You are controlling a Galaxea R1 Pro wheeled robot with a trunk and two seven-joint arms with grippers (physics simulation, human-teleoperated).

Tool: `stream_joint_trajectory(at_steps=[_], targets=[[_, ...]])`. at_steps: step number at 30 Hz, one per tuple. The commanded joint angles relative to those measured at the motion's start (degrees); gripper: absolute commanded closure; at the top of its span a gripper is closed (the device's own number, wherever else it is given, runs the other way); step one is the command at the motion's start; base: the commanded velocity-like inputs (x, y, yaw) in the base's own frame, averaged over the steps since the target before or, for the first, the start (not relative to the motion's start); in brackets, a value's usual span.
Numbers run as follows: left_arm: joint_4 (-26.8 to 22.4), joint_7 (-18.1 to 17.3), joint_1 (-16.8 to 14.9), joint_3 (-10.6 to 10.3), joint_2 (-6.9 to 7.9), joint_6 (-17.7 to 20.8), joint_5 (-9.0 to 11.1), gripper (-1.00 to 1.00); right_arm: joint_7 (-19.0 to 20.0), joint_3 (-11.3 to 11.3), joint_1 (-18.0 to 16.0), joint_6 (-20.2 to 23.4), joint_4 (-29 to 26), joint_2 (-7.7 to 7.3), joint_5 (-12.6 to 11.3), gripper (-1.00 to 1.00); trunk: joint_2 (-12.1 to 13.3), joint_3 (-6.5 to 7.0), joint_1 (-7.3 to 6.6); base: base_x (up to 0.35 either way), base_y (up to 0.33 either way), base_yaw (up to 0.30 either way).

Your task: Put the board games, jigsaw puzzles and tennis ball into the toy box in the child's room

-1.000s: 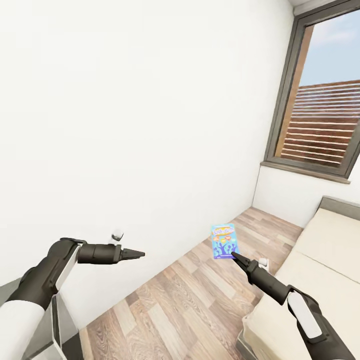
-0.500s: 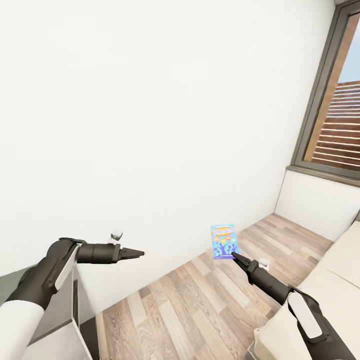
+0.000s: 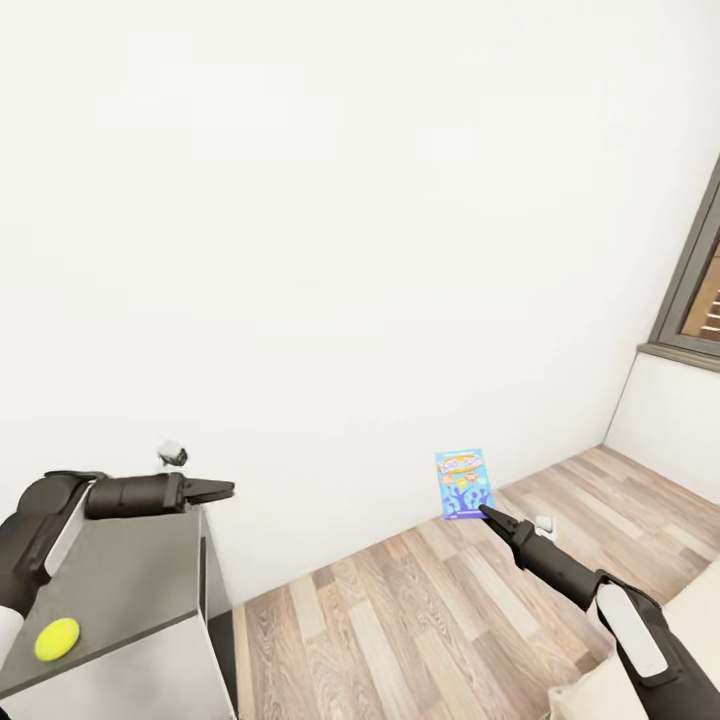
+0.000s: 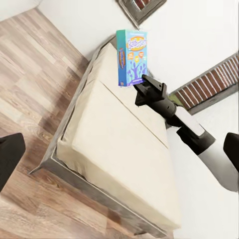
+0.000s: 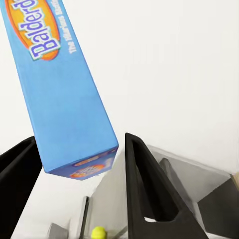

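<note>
mid-task, judging by the scene: one small blue board game [image 3: 463,484] clamped by its lower edge in the right gripper [image 3: 487,513], held upright in the air over the wood-plank floor [image 3: 420,610], well apart from the bed [image 4: 119,149] and not yet at the table. in the right wrist view, same blue box [image 5: 59,94] pinched between the two dark fingers [image 5: 144,184], cover lettering legible, nothing loose about the grasp. left gripper [image 3: 222,490] empty, jaws spread wide open, hovering above the dark grey end unit [image 3: 120,590] of the table. one tennis ball [image 3: 57,639] lying on that unit's top, seen again small and far off from the right wrist [image 5: 98,232], so not yet stowed. toy box not reached here, so nothing confirmed as inside it. likely remaining: carrying this game to the box, then the ball and whatever else lies on the table. counted here: one board game, one ball, one bed with a bare beige mattress, two grippers.
</note>
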Motion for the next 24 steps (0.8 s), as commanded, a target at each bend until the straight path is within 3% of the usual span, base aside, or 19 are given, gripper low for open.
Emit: stream_joint_trajectory(at_steps=[1,2,6,21,24], targets=[[-0.03,-2.93,0.02,0.29,1.22,0.6,-0.12,-1.0,0.07,-0.05,-0.02,0.37,0.0,-0.44,-0.21,1.0,0.32,0.07,-0.2,0.0,0.0,0.293],[-0.05,-4.91,0.09,0.5,2.21,0.59,-0.23,-1.0,0.08,-0.04,-0.01,0.38,0.03,-0.73,-0.21,1.0,0.72,0.25,-0.42,0.0,0.0,0.293],[-0.09,-5.05,0.19,0.86,3.89,0.55,-0.39,-1.0,0.11,0.02,0.0,0.38,0.01,-1.09,-0.21,1.0,2.33,0.97,-1.3,0.0,0.0,0.293],[-0.1,-5.05,0.21,0.96,4.33,0.54,-0.52,-1.0,0.11,0.15,0.01,0.38,-0.1,-1.0,-0.16,1.0,8.34,3.66,-4.59,0.0,0.0,0.293],[-0.1,-5.05,0.21,0.96,4.31,0.54,-0.52,-1.0,0.11,0.12,0.01,0.38,-0.15,-0.91,1.01,1.0,9.55,4.2,-5.25,0.0,0.0,0.293]])
